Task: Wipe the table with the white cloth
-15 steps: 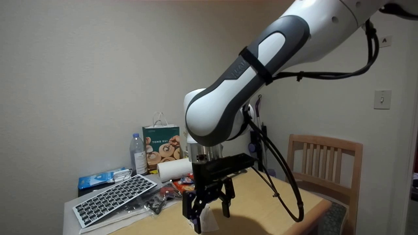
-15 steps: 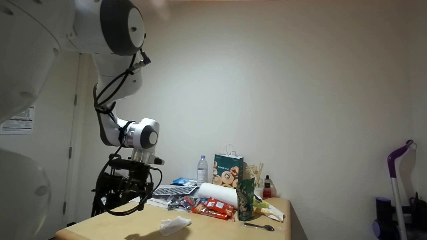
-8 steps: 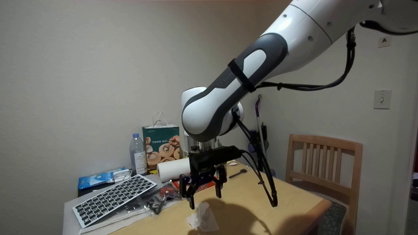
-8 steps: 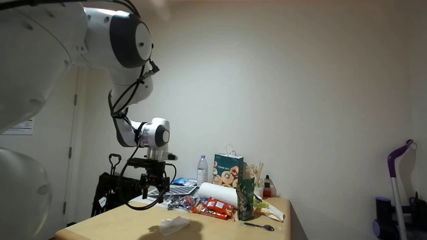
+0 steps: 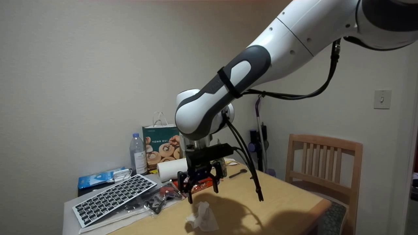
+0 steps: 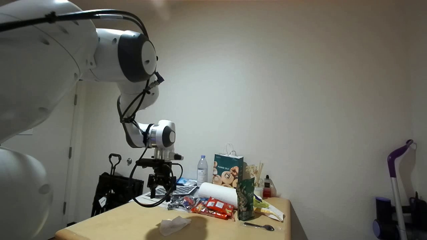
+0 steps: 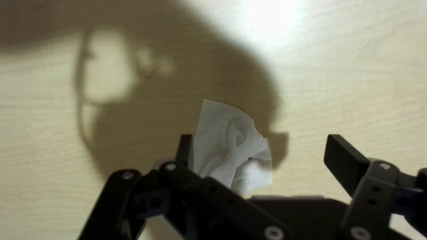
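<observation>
Gripper [image 5: 203, 195] moves in above the white cloth [image 7: 230, 145], nothing held yet

Over the last second the arm [image 5: 241, 70] carries the gripper across the table [image 5: 290, 197], bringing the cloth [image 5: 204, 219] fully into sight in an exterior view. The cloth stays put: it lies crumpled on the table, untouched, with the gripper clear above. The fingers [image 7: 347, 163] stand wide apart and have hold of nothing. In the wrist view the cloth shows between them, close to one, which hides part of its edge.

For the task, this looks like lining up for a grasp; wiping seems not to have begun. Centring the gap over the cloth before coming down would likely help, since a thin edge could slip out.
</observation>
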